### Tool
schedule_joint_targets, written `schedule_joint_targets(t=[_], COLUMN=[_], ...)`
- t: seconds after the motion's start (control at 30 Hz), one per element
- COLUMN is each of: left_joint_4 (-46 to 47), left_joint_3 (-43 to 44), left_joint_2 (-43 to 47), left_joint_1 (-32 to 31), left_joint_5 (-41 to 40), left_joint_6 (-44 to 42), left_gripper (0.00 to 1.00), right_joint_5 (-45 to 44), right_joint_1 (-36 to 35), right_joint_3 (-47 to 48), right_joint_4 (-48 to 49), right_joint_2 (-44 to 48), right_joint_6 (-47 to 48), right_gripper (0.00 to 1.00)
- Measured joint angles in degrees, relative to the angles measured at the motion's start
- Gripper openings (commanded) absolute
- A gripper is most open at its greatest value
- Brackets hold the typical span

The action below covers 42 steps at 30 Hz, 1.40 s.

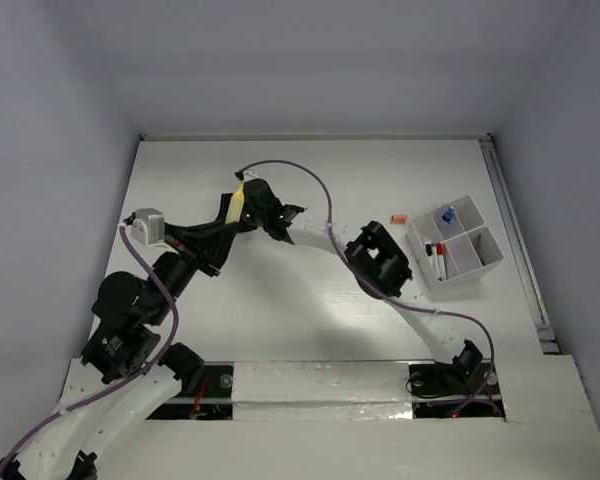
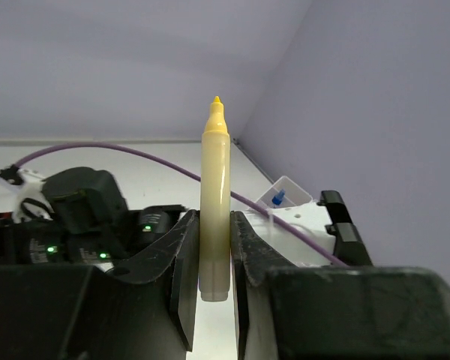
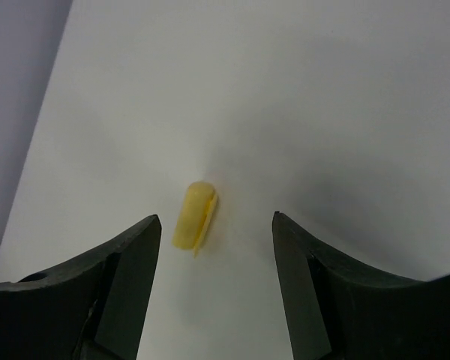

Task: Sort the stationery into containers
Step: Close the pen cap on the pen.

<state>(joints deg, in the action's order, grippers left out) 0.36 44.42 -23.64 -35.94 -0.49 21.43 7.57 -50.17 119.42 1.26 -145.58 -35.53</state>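
My left gripper point(image 1: 230, 216) point(image 2: 214, 225) is shut on a pale marker with an uncapped yellow tip point(image 2: 215, 161), held upright above the table; the marker also shows in the top view point(image 1: 238, 204). My right gripper point(image 1: 252, 190) point(image 3: 216, 219) is open, pointing down over a small yellow cap point(image 3: 194, 216) that lies on the white table nearer its left finger. The cap is hidden in the top view. The white divided containers point(image 1: 470, 262) point(image 2: 300, 217) stand at the right, holding a blue item point(image 1: 447, 214) and one red-capped and one black-capped pen.
A small orange piece point(image 1: 400, 218) lies on the table just left of the containers. The two arms cross closely at the table's left back, with a purple cable point(image 1: 310, 178) looping above them. A rail point(image 1: 515, 240) runs along the right edge.
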Motion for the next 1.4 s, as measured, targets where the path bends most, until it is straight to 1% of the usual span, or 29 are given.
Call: schedule_joint_targets(t=[0.17,0.27,0.37,0.6,0.73,0.87,1.07,1.17,1.27,1.3,1.33,1.4], left_joint_4=[0.6,1.1,1.7,2.0,2.2,2.4,2.5,2.5,2.5,2.5,2.5,2.5], left_joint_3=[-1.3,-1.3,-1.4,-1.8,-1.9,-2.3,-2.5,-2.5,-2.5,-2.5,-2.5,-2.5], left_joint_2=[-1.0,-1.0,-1.0,-1.0,-0.9,-0.8,-0.5,-0.5,-0.5,-0.5,-0.5,-0.5], left_joint_1=[0.0,0.0,0.0,0.8,1.1,1.1,1.1,1.1,1.1,1.1,1.1,1.1], left_joint_5=[2.0,2.6,3.3,4.4,4.9,5.0,5.0,5.0,5.0,5.0,5.0,5.0], left_joint_6=[0.0,0.0,-0.1,-0.2,-0.2,-0.2,-0.2,-0.2,-0.2,-0.2,-0.2,-0.1], left_gripper=[0.0,0.0,0.0,0.0,0.0,0.0,0.0,0.0,0.0,0.0,0.0,0.0], right_joint_5=[-1.2,-1.7,-2.0,-2.5,-2.6,-2.6,-2.8,-2.9,-3.1,-3.3,-3.3,-3.5], right_joint_1=[-0.6,-1.0,-1.3,-2.2,-2.9,-3.2,-3.2,-3.2,-3.2,-3.2,-3.2,-3.1], right_joint_3=[12.6,15.2,15.7,16.0,16.7,18.6,18.8,18.8,18.6,18.3,17.9,16.9], right_joint_4=[-5.4,-7.3,-8.0,-9.3,-9.7,-9.8,-10.4,-10.8,-11.0,-10.8,-10.5,-10.1], right_joint_2=[-8.2,-9.4,-9.5,-9.6,-10.1,-11.4,-11.6,-11.6,-11.6,-11.5,-11.4,-11.0], right_joint_6=[-0.3,-0.3,-0.3,-0.5,-1.4,-2.1,-3.1,-3.3,-3.3,-3.1,-2.9,-3.0], right_gripper=[0.68,0.68,0.67,0.57,0.55,0.51,0.43,0.42,0.37,0.29,0.26,0.15])
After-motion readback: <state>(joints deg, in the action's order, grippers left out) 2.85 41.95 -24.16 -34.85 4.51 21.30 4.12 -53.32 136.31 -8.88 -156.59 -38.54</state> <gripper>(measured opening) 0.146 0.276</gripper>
